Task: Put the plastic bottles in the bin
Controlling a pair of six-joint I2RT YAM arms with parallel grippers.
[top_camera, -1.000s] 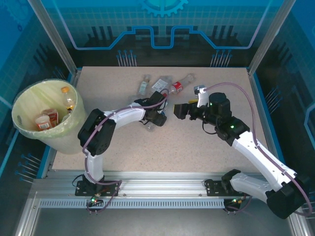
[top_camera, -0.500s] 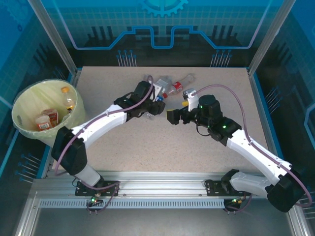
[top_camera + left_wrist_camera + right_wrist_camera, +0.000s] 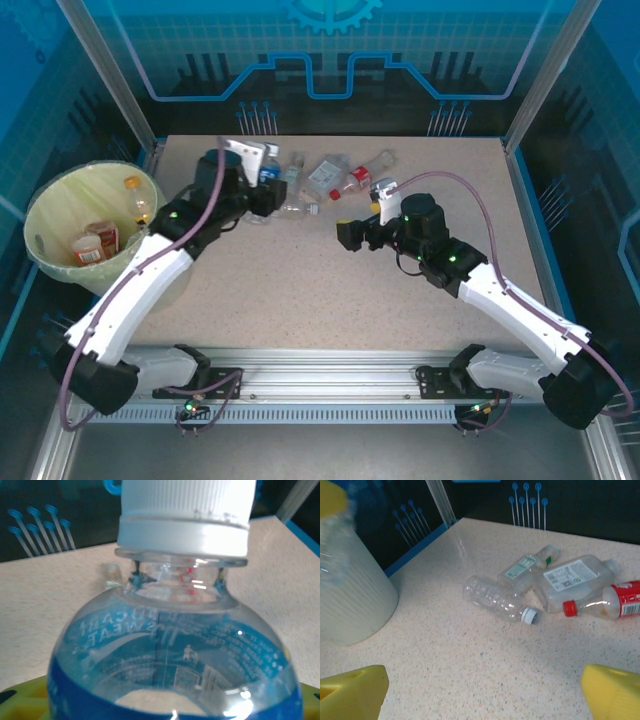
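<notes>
My left gripper [image 3: 262, 192] is shut on a clear bottle with a blue label and a white cap [image 3: 185, 515], held above the table's back left, right of the bin. The pale yellow-green bin [image 3: 60, 190] stands at the left edge with a bottle and a couple of cups inside. Loose bottles lie at the back middle: a clear one with a white cap [image 3: 497, 600], a small green-labelled one [image 3: 525, 566], a flat white-labelled one [image 3: 575, 577] and a red-labelled one [image 3: 615, 602]. My right gripper [image 3: 345, 235] hangs open over bare table just in front of them, yellow fingertips [image 3: 350, 690] wide apart.
The enclosure's blue walls and metal posts [image 3: 115, 75] ring the table. The bin's wall [image 3: 350, 595] shows at the left of the right wrist view.
The left arm has swung away from the pile toward the back left, carrying the blue-labelled bottle nearer the bin. The right gripper has shifted left, toward the pile.
</notes>
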